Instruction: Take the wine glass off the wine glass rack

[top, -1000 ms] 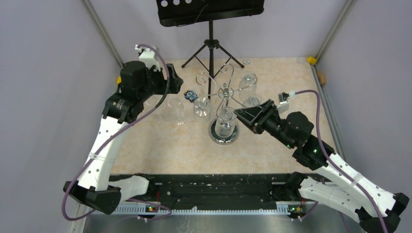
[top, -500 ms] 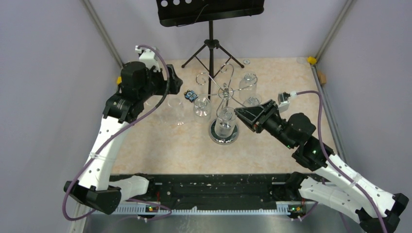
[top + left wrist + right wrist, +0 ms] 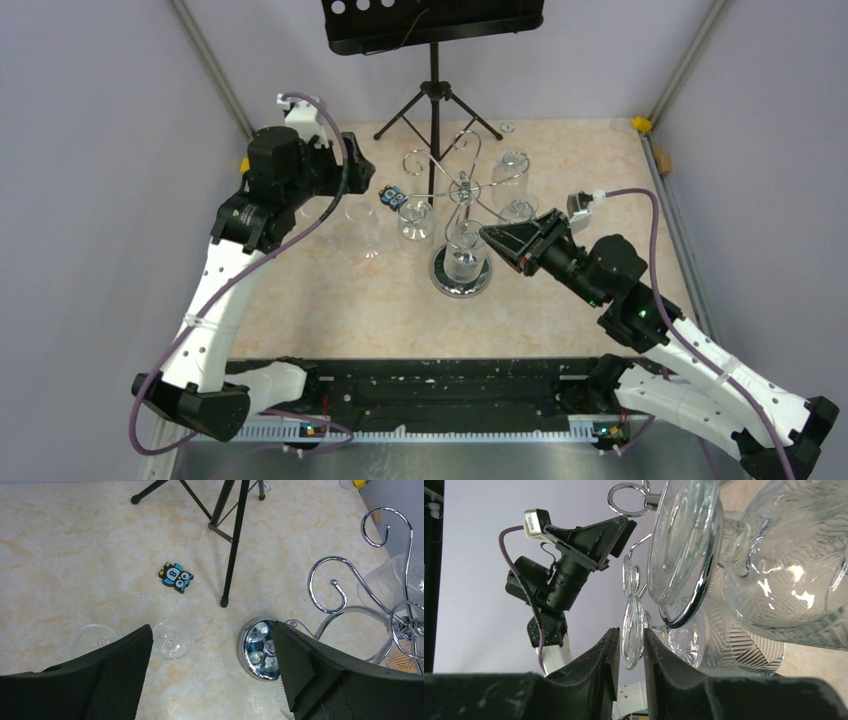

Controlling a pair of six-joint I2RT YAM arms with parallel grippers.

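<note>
The right gripper [image 3: 630, 632] stood narrowed about the edge-on foot of a wine glass [image 3: 465, 250] hanging on the near side of the wine glass rack [image 3: 463, 188]; whether it truly pinched could not be told; best to firm the hold first, then draw the foot out level, clear of the rack; the left gripper [image 3: 210, 630] hung spread wide, far left.

- My left gripper [image 3: 211, 630] hangs raised, its fingers spread wide.
- My right gripper [image 3: 630, 634] reaches forward, rolled sideways, fingers a narrow gap apart.
</note>
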